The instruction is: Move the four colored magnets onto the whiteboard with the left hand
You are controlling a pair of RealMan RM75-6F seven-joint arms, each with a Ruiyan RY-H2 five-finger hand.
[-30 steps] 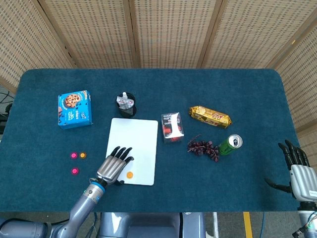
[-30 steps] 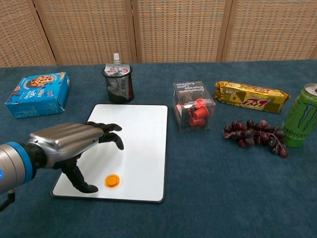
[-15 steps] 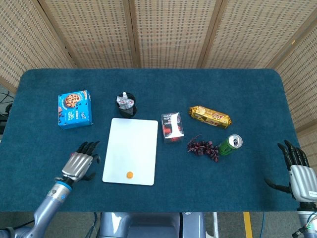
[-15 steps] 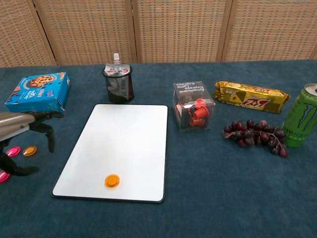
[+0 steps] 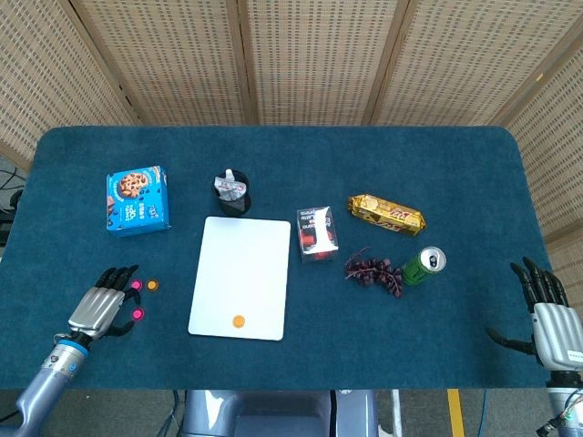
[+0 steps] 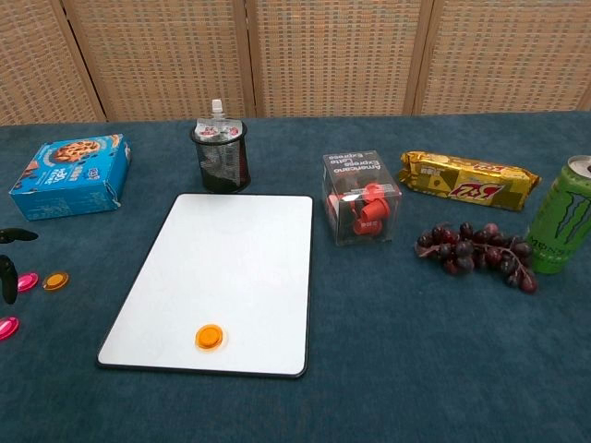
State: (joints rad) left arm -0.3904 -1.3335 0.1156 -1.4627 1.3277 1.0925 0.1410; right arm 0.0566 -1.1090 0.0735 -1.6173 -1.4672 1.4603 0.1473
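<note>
Tbl (image 5: 364,346): whiteboard (image 5: 246,264) w/ orange magnet (image 5: 239,320).

- Left hand (image 5: 98,310): in the chest view only dark fingertips (image 6: 7,273) show at the left frame edge; the palm and arm are cut off. In the head view the forearm runs out at the bottom-left corner.
- Right hand (image 5: 552,320): wrist cut by the bottom-right corner in the head view.
- Pink magnet (image 6: 6,327): clipped by the left edge in the chest view.
- Green can (image 6: 562,217): right side cut by the frame edge in the chest view; its printing is only partly readable.
- Black mesh cup (image 6: 221,155): contents partly hidden behind the mesh; the label is too small to read.
</note>
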